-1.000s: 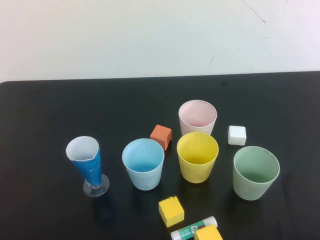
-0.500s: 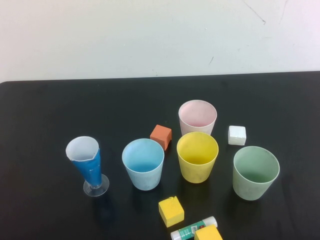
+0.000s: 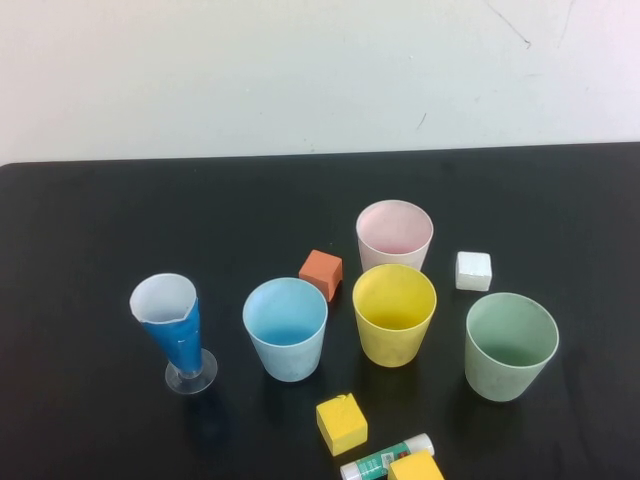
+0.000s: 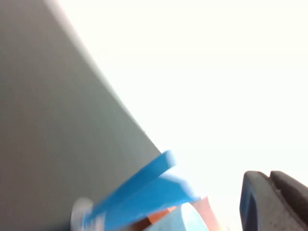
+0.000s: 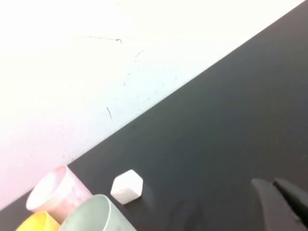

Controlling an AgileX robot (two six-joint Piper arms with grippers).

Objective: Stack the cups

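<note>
Four cups stand upright and apart on the black table (image 3: 100, 230): pink (image 3: 394, 232) at the back, yellow (image 3: 394, 312) just in front of it, light blue (image 3: 286, 327) to the left, pale green (image 3: 510, 345) to the right. Neither arm shows in the high view. My left gripper (image 4: 269, 175) is shut and empty, off to the side of the blue glass (image 4: 144, 192), with the light blue cup (image 4: 175, 222) beyond it. My right gripper (image 5: 274, 183) is shut and empty above bare table, apart from the green cup (image 5: 94, 216), pink cup, yellow cup and white block.
A narrow blue glass with a white rim and clear foot (image 3: 175, 330) stands at the left. An orange block (image 3: 321, 272) lies between the blue and pink cups, a white block (image 3: 474, 270) right of the pink cup. A yellow block (image 3: 342, 422), a glue stick (image 3: 385, 458) and another yellow block (image 3: 415, 468) lie at the front edge.
</note>
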